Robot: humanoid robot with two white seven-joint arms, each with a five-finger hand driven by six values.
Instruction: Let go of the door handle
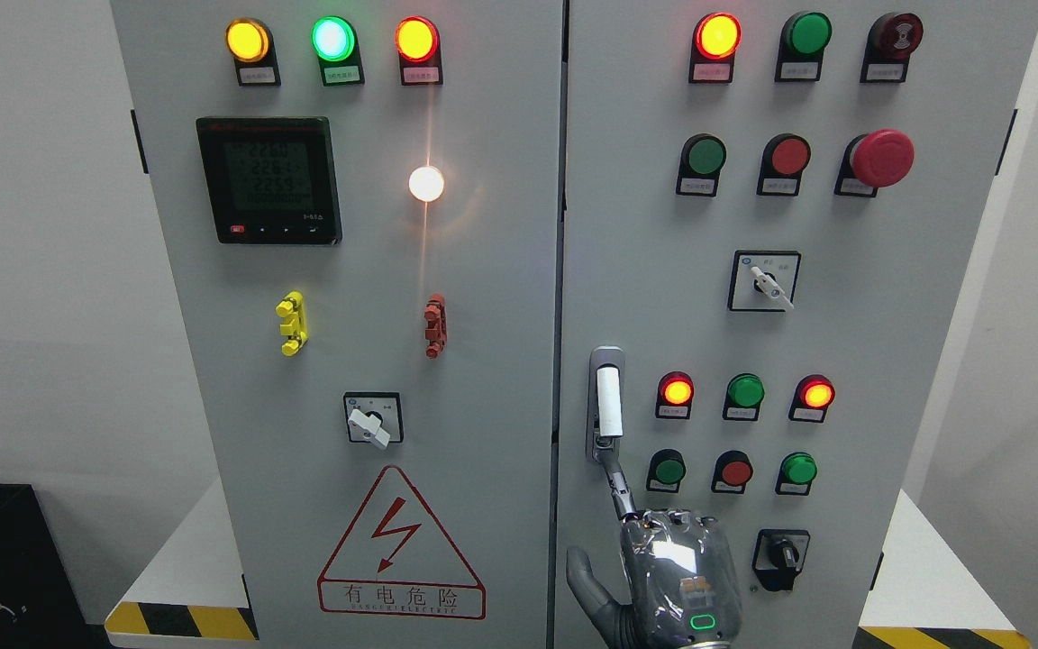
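**Finger still at the handle, time to back off**

So here's where we are: our right hand comes up from the bottom edge right of the middle, in front of the right cabinet door. One finger is stretched straight up and its tip touches the lower end of the door handle. The thumb sticks out to the left, and we can't see the other fingers well enough to call them curled or straight. Nothing is actually wrapped in a grasp, as far as we can tell.

The handle sits at the left edge of the right door, long axis vertical, directly above the hand. So letting go probably means pulling down and away from the door.

Counts: one handle, one hand in view, two doors. Our left hand isn't in the shot at all.
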